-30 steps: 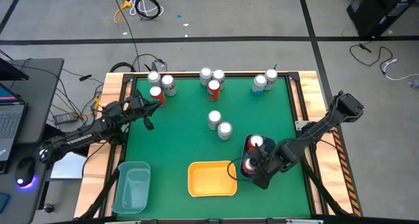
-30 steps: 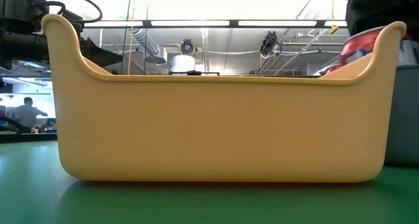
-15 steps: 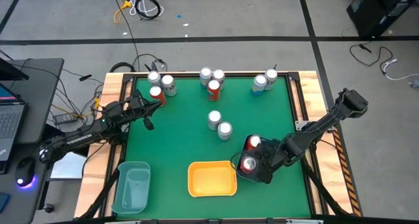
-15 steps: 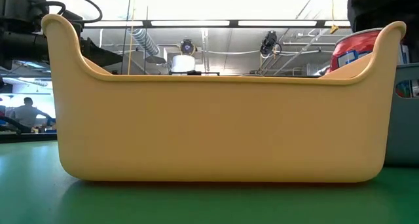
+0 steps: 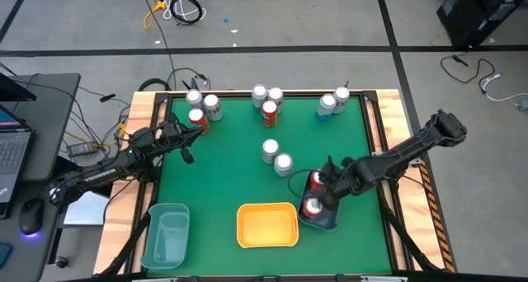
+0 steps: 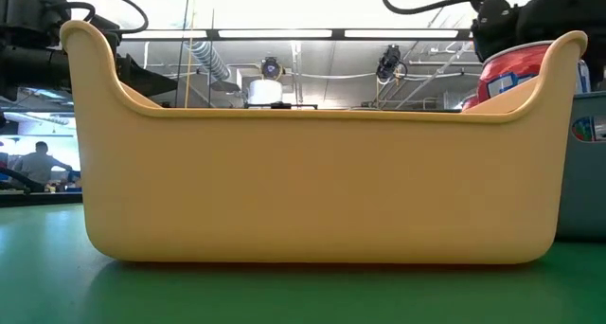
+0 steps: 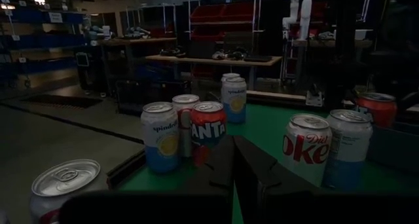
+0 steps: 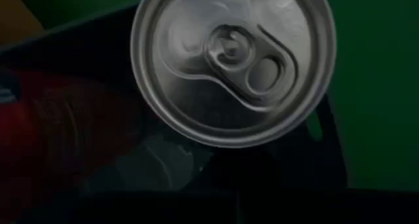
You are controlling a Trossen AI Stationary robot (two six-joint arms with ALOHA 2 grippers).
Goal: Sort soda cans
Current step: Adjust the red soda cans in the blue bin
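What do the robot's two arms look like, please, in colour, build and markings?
Both are slim, dark, jointed arms. The left arm carries white lettering along its link, and its gripper ends in dark fingers. The right arm has a thin black cable looping near its gripper.

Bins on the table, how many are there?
3: teal bin at left, yellow bin in the middle, dark bin right of it, under the right end effector.

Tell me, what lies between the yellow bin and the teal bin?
In the high view, only bare green table lies between the yellow bin and the teal bin; no can stands there.
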